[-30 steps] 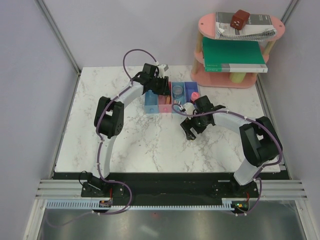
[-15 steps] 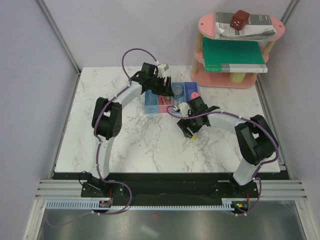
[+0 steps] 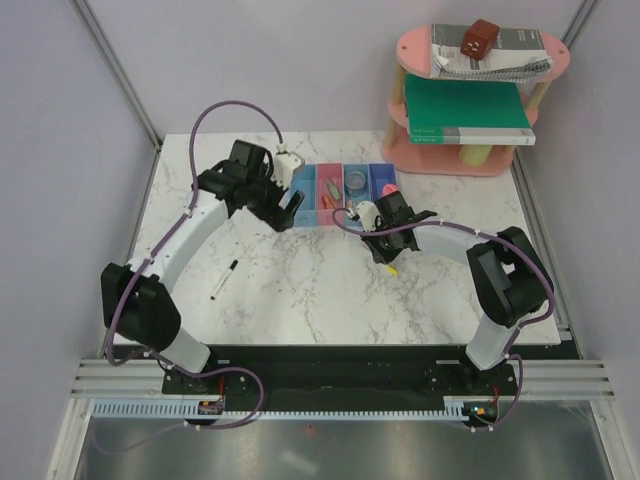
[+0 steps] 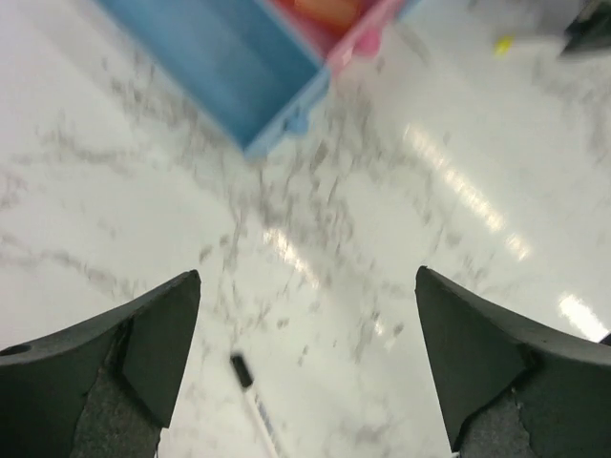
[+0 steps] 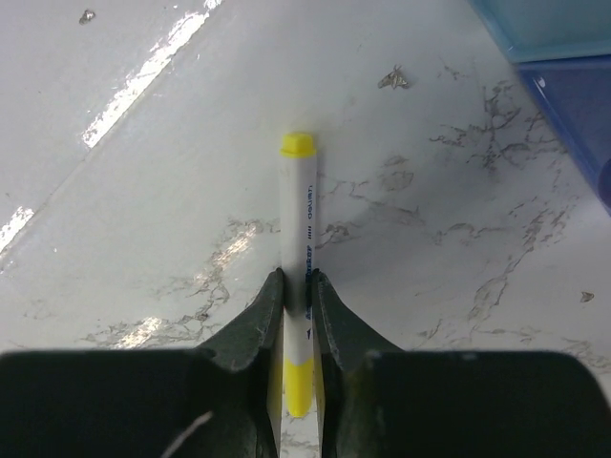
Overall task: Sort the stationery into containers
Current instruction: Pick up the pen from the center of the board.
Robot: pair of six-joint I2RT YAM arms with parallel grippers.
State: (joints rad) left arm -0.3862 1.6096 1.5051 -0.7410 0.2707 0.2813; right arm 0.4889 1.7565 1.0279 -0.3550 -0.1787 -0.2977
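The containers (image 3: 345, 186) stand as a joined row of four bins at the back middle of the table. The pink bin (image 4: 348, 29) holds something orange. My left gripper (image 3: 284, 207) hovers open and empty just left of the row's light blue end bin (image 4: 229, 67). Its fingers (image 4: 153, 334) frame bare marble and the cap end of a black pen (image 4: 250, 393). That black pen (image 3: 222, 279) lies alone at the left middle of the table. My right gripper (image 5: 296, 279) is shut on a thin yellow pen (image 5: 298, 215), low over the table in front of the bins; the yellow pen (image 3: 391, 268) pokes out toward me.
A pink three-tier oval shelf (image 3: 415, 45) stands at the back right, carrying a green book (image 3: 465, 108), a folded newspaper (image 3: 495, 58) and a small brown object (image 3: 478, 38). The dark blue bin (image 5: 578, 110) sits close to my right gripper.
The left arm swung left away from over the bins and its gripper opened, uncovering the black pen. The right gripper closed on the yellow pen.
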